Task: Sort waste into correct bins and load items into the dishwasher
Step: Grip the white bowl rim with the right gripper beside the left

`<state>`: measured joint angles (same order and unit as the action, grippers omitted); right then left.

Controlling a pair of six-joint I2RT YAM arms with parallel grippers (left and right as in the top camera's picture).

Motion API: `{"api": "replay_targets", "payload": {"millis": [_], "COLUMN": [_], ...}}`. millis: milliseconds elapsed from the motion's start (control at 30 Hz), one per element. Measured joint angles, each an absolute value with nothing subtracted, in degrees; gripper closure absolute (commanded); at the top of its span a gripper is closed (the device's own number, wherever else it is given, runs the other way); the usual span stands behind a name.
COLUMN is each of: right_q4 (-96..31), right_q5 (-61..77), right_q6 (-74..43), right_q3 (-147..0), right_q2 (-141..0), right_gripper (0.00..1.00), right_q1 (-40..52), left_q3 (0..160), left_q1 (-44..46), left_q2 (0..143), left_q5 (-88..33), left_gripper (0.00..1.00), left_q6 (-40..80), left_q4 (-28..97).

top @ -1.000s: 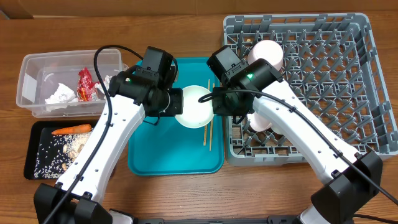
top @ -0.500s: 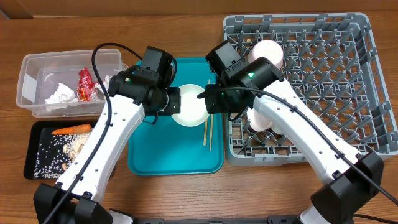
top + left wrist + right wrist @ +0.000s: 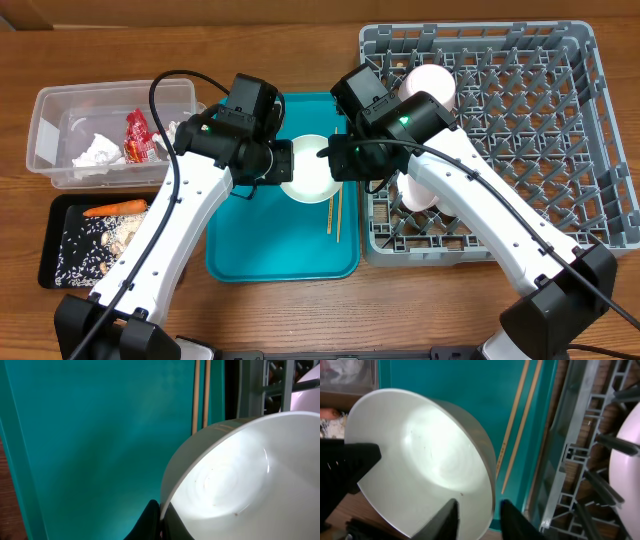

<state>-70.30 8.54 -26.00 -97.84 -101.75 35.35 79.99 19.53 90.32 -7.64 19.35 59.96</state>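
A small white bowl (image 3: 308,170) hangs tilted over the teal tray (image 3: 270,250). My left gripper (image 3: 284,164) is shut on the bowl's left rim; in the left wrist view its fingers (image 3: 150,522) pinch the bowl (image 3: 240,475) edge. My right gripper (image 3: 336,160) is open, and its two fingers straddle the bowl's (image 3: 420,455) right rim, one inside and one outside, around (image 3: 479,520). The grey dish rack (image 3: 520,130) holds two pale dishes: one (image 3: 432,84) at its far left, one (image 3: 418,198) near its front left.
Two thin chopsticks (image 3: 335,212) lie on the teal tray by its right edge. The clear tub (image 3: 50,120) holds tissues (image 3: 95,152) and a red wrapper (image 3: 137,137). The black tray (image 3: 55,215) holds a carrot (image 3: 115,209) and scraps (image 3: 90,245).
The right gripper has shifted left onto the bowl's right rim. The bowl, still held by the left gripper, stayed in about the same place.
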Motion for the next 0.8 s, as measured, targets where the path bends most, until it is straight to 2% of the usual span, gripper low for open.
{"api": "replay_targets", "payload": {"millis": [433, 567, 667, 800], "right_q4": [-70.54, -70.65, -70.94, -71.11], "right_q5": [7.2, 7.03, 6.5, 5.67], "right_q6": [-25.82, -25.76, -25.85, -25.8], "right_q3": [-97.84, -97.84, -97.84, -97.84], "right_q2": [-101.75, -101.75, -101.75, -101.75], "right_gripper": [0.78, 0.84, 0.96, 0.96], "right_q1": [35.33, 35.35, 35.31, 35.22], "left_q3": [79.99, 79.99, 79.99, 79.99], "left_q1": [19.53, 19.51, 19.51, 19.46], "left_q2": [90.32, 90.32, 90.32, 90.32], "left_q5": [-10.09, -10.48, -10.48, -10.57], "left_gripper": [0.96, 0.96, 0.96, 0.96], "left_q6": [19.38, 19.38, 19.35, 19.35], "left_q4": [59.96, 60.01, 60.01, 59.94]}}
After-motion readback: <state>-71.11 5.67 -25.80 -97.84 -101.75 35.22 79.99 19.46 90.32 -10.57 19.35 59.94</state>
